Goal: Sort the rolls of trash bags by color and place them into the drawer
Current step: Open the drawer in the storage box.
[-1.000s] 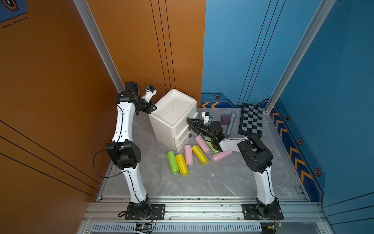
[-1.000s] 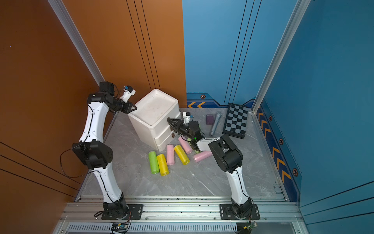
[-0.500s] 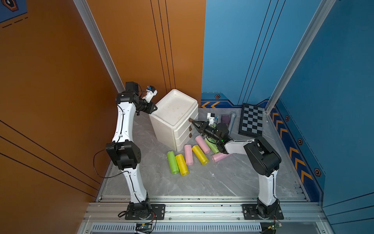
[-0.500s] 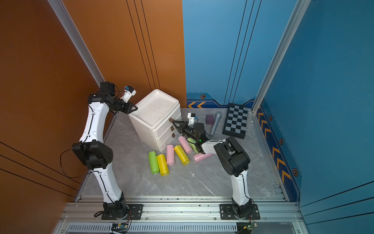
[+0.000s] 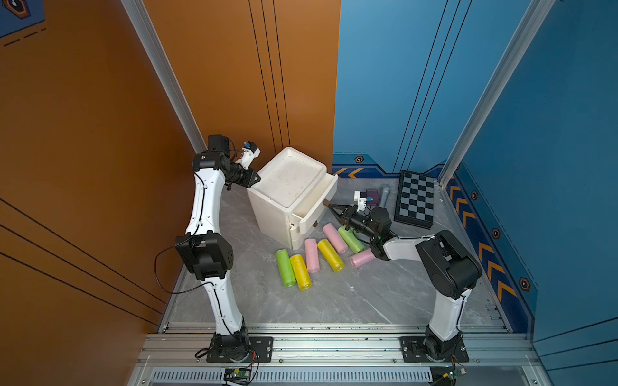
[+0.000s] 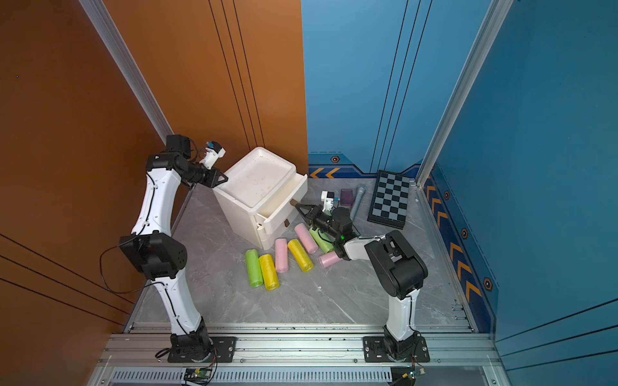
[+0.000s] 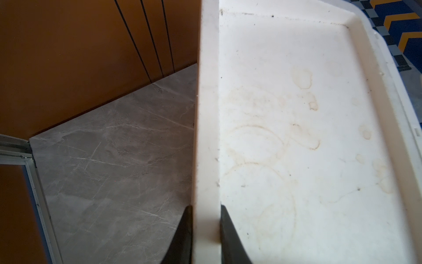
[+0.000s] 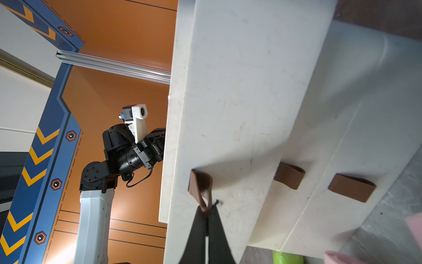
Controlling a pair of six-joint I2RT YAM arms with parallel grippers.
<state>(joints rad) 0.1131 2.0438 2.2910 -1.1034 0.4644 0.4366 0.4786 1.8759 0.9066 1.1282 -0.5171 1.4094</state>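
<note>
Drawer-opening stage of the sorting task. The right pincer [image 8: 207, 210] is shut tight on the brown strap handle [image 8: 201, 185] of the top drawer [image 5: 317, 204], which stands partly drawn out of the white cabinet [image 6: 257, 177]. The left pincer [image 7: 206, 208] is closed narrow over the raised rim [image 7: 206, 114] of the cabinet top, one finger on either side – by appearance a brace against sliding.

No roll is in the drawer so far as the views show. Seven rolls of trash bags [image 5: 330, 255] are visible, lying loose on the worktop [image 5: 334, 300] before the cabinet front: three pink, two yellow and two green, with colours mixed.

The deciding relation is this: the rolls lie below the right pincer and towards the robot's side of it, most with their long axes pointing roughly at the cabinet front. One green roll [image 5: 349, 239] lies just beneath the right wrist. The right arm is clearly the nearer – the left is well apart, across the cabinet. The drawer's travel runs towards the right arm, so a further pull along that line seems to be the step in hand.
</note>
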